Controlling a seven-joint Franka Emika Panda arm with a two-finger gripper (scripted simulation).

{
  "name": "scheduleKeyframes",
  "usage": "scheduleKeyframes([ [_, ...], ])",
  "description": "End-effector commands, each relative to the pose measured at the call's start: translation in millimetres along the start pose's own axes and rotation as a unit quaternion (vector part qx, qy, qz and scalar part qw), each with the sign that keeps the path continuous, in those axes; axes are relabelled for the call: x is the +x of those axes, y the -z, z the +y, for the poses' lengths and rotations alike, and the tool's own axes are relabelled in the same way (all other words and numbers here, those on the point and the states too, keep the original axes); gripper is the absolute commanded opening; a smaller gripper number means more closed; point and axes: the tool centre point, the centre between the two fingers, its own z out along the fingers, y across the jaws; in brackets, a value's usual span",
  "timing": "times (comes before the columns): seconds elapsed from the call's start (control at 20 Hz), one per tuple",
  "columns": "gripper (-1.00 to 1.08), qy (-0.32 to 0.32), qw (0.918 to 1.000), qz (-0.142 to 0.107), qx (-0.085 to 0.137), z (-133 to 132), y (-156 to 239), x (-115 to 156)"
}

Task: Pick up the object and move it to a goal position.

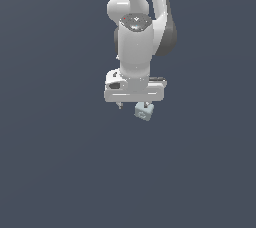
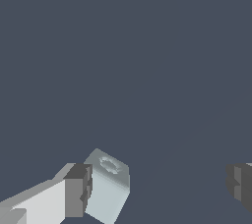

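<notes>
The object [image 1: 143, 111] is a small pale blue-grey cube with a faint ring marking on one face, sitting tilted just below the white gripper [image 1: 133, 104] toward the exterior view's right. In the wrist view the cube [image 2: 107, 186] lies beyond one dark finger pad [image 2: 78, 189], partly hidden by it. The other pad [image 2: 240, 184] is far off across a wide gap. The gripper [image 2: 160, 188] is open and nothing is clamped between its fingers.
A flat, uniform dark grey-blue surface [image 1: 55, 162] fills the background in both views. The white arm [image 1: 136, 37] rises above the gripper toward the top of the exterior view. No other objects or markers show.
</notes>
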Motion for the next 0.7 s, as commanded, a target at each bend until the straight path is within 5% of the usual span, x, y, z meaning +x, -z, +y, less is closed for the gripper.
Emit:
scheduleKeyframes([
  [0.0,1.00,0.000,1.0000,0.000,0.000,0.0,0.0,0.0],
  [0.65,1.00,-0.026,0.9996,-0.009,0.000,25.4,-4.2,0.5],
])
